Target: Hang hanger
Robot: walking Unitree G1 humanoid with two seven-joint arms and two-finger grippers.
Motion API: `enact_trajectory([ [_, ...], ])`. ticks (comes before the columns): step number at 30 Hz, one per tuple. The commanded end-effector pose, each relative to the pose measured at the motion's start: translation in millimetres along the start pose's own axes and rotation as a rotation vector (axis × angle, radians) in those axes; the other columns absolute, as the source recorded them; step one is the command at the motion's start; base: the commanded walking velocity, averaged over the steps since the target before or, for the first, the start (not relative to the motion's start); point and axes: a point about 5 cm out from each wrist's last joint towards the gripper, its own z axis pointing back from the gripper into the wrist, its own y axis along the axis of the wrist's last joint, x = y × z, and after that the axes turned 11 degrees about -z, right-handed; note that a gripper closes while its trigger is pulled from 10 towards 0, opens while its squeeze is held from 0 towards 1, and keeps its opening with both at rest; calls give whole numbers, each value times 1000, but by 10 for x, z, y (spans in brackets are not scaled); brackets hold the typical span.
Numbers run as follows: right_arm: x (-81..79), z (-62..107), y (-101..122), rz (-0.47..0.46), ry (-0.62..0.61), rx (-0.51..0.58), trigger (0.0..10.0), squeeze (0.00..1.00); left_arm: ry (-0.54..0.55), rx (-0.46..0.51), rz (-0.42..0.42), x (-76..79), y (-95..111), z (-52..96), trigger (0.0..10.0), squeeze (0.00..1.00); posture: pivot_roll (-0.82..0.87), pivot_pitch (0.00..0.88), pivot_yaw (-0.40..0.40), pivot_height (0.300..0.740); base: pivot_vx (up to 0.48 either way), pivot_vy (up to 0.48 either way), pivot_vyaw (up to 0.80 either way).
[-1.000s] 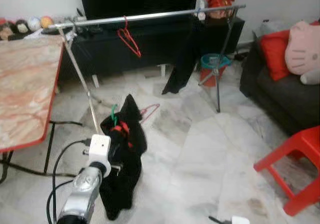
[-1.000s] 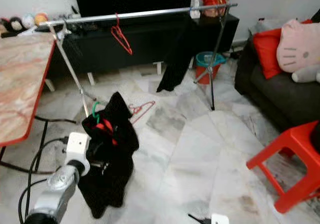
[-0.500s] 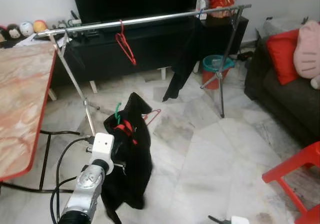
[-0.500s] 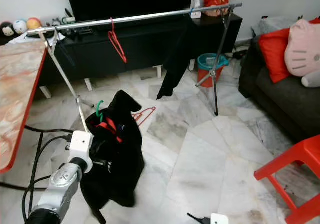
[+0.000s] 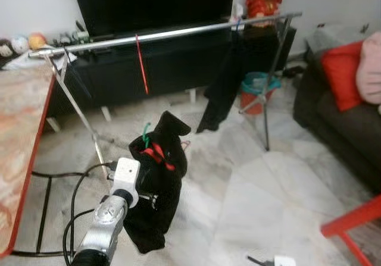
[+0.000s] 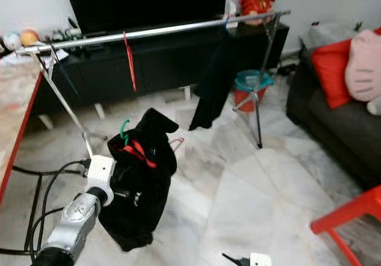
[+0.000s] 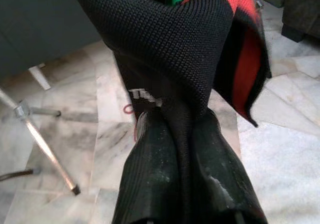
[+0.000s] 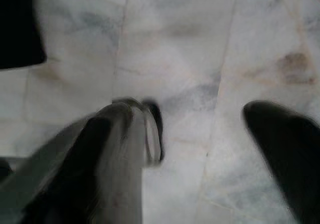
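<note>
A rail (image 5: pixel 178 33) spans before the cabinet (image 5: pixel 178 58), table (image 5: pixel 18 141) left, sofa (image 5: pixel 345 111) right.

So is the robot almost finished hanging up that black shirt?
Not yet. Done: the black garment with red trim is already on its green hanger, and the left gripper is shut on the cloth, holding it up off the marble floor. In hand: carrying it toward the silver clothes rail. Left: lifting the green hook onto that rail, near the red hanger and the hanging black garment.
</note>
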Motion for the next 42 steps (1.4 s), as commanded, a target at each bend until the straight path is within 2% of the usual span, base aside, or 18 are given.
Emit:
enact_trajectory([
  [1, 75, 8, -26, -7, -27, -14, 10000, 0, -13, 50, -16, 26, 108, -43, 10000, 0, -135, 0, 32, 740, 345, 0, 0],
  [4, 74, 8, -32, -21, -30, -17, 10000, 0, -15, 52, -17, 28, 117, -50, 10000, 0, -137, 0, 34, 740, 347, 0, 0],
  [9, 73, 8, -36, -24, -34, -21, 10000, 0, -20, 52, -19, 37, 122, -54, 10000, 0, -136, 0, 35, 740, 349, 0, -800],
  [27, 60, 4, -16, -3, -6, -18, 10000, 0, -12, 56, -15, 49, 139, -59, 10000, 0, -131, 0, 29, 740, 349, 0, 0],
  [29, 61, 3, -12, 17, -5, -19, 10000, 0, -12, 56, -14, 51, 140, -59, 10000, 0, -131, 0, 29, 740, 351, 0, 800],
  [34, 64, 4, -15, -7, -11, -19, 10000, 0, -14, 57, -13, 54, 142, -62, 10000, 0, -132, 0, 28, 740, 350, 0, 800],
  [42, 64, 3, -19, -11, -16, -23, 10000, 0, -24, 52, -12, 75, 135, -64, 10000, 0, -133, 0, 28, 740, 350, 0, 0],
])
